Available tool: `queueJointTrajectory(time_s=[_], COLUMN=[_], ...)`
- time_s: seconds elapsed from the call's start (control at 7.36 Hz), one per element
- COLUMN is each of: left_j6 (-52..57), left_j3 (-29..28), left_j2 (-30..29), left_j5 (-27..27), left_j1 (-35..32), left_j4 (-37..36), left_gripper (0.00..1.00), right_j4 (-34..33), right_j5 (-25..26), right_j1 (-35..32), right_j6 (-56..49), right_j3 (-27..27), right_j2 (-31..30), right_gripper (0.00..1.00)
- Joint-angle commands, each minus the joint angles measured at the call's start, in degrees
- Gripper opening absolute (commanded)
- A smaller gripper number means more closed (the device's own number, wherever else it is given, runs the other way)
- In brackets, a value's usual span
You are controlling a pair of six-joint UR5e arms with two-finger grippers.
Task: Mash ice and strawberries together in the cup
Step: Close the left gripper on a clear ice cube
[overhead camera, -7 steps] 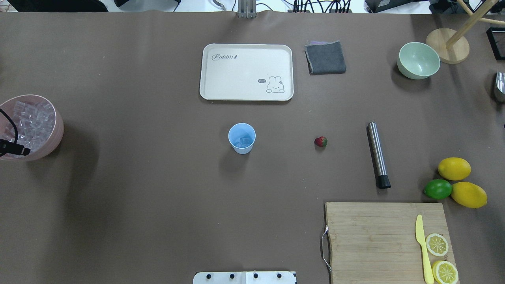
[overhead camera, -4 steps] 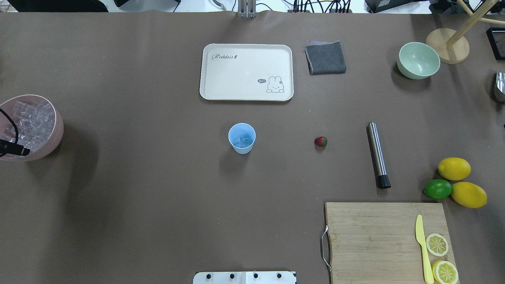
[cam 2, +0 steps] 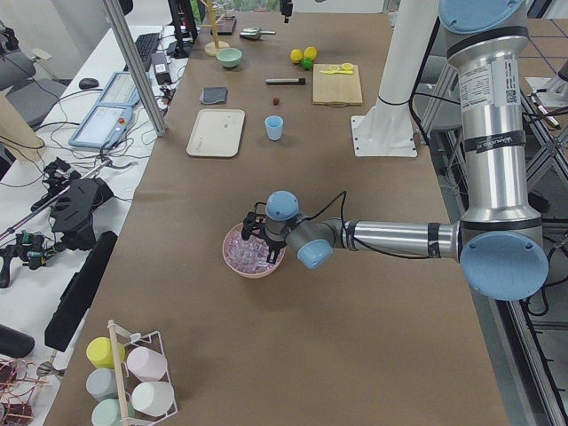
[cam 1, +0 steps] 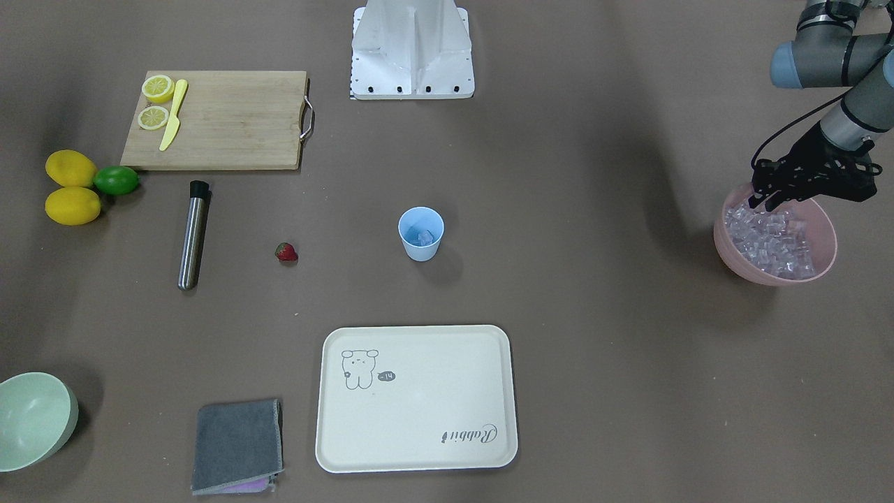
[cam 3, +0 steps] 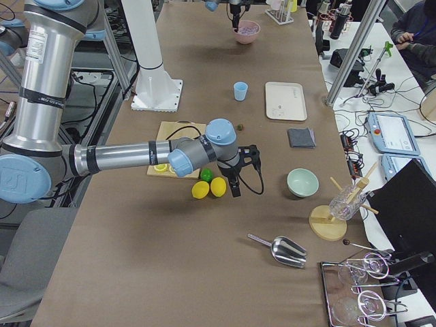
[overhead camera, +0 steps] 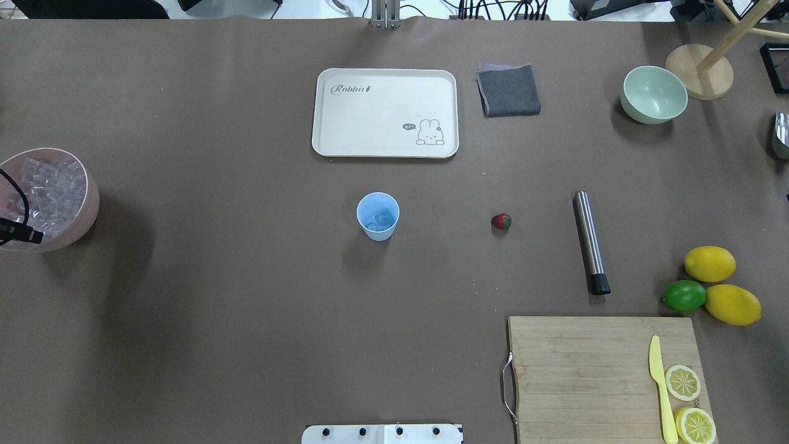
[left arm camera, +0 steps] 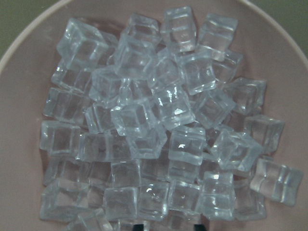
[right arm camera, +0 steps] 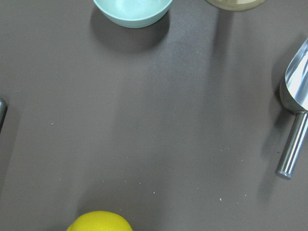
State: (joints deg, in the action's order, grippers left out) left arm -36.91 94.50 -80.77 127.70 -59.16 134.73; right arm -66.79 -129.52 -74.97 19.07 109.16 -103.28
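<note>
Your left gripper (cam 1: 763,202) is hovering over the bowl (cam 1: 827,262) of ice (cam 1: 768,241) at the tabletop's left edge.
Front view: its fingers are looking parted, probably readying a pick. The cup (cam 1: 421,234) is waiting mid-table, with the strawberry (cam 1: 286,252) lying apart from it. Overhead: cubes are sitting in the cup. Right side: the right gripper (cam 3: 235,189) is idling near the lemons (cam 3: 200,190), and it's open.

Both arms are silver-grey metal tubes joined by round housings with light-blue caps. The left arm (cam 2: 493,160) bears a white label (cam 2: 500,84) with black print on one tube. A thin black cable (cam 1: 793,126) loops along its forearm to the black left gripper (cam 1: 763,205). The right arm (cam 3: 116,158) has dark bands near its black right gripper (cam 3: 235,189). The white pedestal (cam 1: 412,42) shows a row of dark screws along its foot.
</note>
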Motion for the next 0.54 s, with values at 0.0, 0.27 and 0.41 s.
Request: queueJointTrajectory(time_s=[0.0,0.27,0.41], left_j6=[-0.01,0.08,0.26], left_j3=[0.24,0.86,1.47], left_j2=[0.09,-0.09,-0.61], left_j5=[0.18,0.88,2.54], left_j1=[-0.16,-0.6,-0.95], left_j4=[0.0,-0.35,-2.26], left_gripper=[0.02,0.0,0.0], right_j4=[-0.01,-0.01,-0.01], right_j5=[-0.03,-0.12,-0.12], right_j1=[0.0,0.0,0.0], right_j6=[0.0,0.0,0.0], right_j3=[0.0,0.09,0.09], right_j2=[0.01,0.01,0.01], right_gripper=[1.0,1.0,1.0])
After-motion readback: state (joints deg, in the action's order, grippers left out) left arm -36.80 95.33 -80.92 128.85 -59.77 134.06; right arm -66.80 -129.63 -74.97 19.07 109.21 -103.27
